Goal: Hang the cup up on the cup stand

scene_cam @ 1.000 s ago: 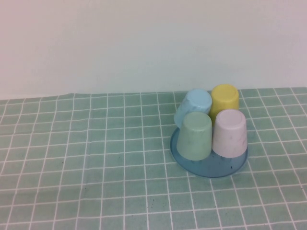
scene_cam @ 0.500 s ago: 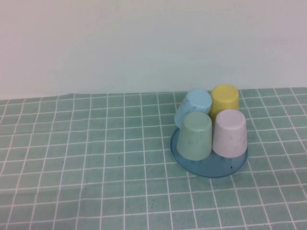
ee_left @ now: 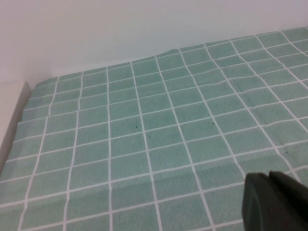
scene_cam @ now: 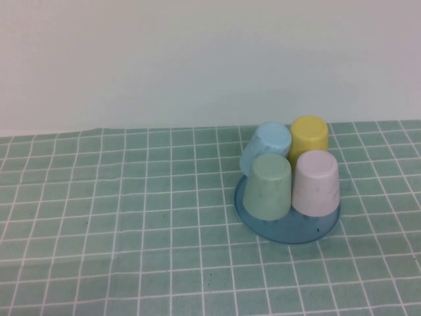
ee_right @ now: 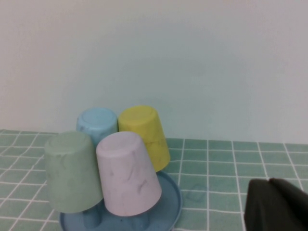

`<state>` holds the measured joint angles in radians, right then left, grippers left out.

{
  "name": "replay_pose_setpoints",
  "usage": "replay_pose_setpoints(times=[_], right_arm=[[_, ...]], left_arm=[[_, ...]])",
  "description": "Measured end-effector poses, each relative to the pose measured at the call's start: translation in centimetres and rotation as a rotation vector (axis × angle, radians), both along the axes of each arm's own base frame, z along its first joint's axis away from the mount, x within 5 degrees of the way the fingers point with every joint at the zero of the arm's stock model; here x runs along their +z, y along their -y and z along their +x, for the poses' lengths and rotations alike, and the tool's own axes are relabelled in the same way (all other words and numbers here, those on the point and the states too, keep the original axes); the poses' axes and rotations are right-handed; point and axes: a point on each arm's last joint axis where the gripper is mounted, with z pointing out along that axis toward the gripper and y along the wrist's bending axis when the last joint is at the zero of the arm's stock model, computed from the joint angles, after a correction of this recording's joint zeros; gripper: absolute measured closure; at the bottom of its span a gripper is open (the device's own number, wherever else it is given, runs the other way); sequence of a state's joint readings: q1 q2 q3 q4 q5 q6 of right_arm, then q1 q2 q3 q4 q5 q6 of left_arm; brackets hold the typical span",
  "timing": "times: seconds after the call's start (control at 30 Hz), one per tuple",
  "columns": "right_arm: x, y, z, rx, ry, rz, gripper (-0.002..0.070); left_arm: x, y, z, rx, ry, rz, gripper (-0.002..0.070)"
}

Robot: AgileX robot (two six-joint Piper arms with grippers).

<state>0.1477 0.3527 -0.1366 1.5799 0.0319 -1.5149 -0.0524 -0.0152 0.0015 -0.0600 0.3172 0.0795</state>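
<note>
Four cups upside down on the stand (scene_cam: 289,232), toward the right side of the table (scene_cam: 131,217), nearer its far edge than its near edge. Pink cup (scene_cam: 315,183) at the stand's near right, inverted over a peg and tilted slightly. Green cup (scene_cam: 268,187) just beside it at the near left, likewise inverted. Blue cup (scene_cam: 266,146) behind the green one, leaning toward the right. Yellow cup (scene_cam: 308,136) behind the pink one, at the far right. All four crowded close, sides near touching or touching. Pegs mostly hidden under the cups; only short blue stubs seen below the green and pink ones from the right wrist camera.

Left gripper (ee_left: 276,202) well above bare checked cloth, well apart from the stand, closed and holding nothing. Right gripper (ee_right: 276,204) near the stand, on the pink cup's side, higher than the cups, closed too and empty. Neither arm visible from the raised camera.
</note>
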Motion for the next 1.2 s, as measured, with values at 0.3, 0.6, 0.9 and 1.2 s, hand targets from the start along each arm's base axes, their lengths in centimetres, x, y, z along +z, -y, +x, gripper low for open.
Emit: replay_pose_setpoints(times=[0.3,0.6,0.9,1.2], right_arm=[[0.0,-0.1,0.0,0.009,0.0,0.001,0.0676],[0.0,-0.1,0.0,0.011,0.0,0.001,0.0676],[-0.1,-0.1,-0.2,0.025,0.002,-0.067,0.0676],[-3.0,0.5,-1.4,-0.018,-0.147,-0.085,0.0676]], left_arm=[[0.0,0.0,0.0,0.001,0.0,-0.004,0.0676],[0.0,0.0,0.0,0.001,-0.002,-0.004,0.0676],[0.0,0.0,0.0,-0.001,0.0,-0.002,0.0676],[0.0,0.0,0.0,-0.001,0.0,-0.002,0.0676]])
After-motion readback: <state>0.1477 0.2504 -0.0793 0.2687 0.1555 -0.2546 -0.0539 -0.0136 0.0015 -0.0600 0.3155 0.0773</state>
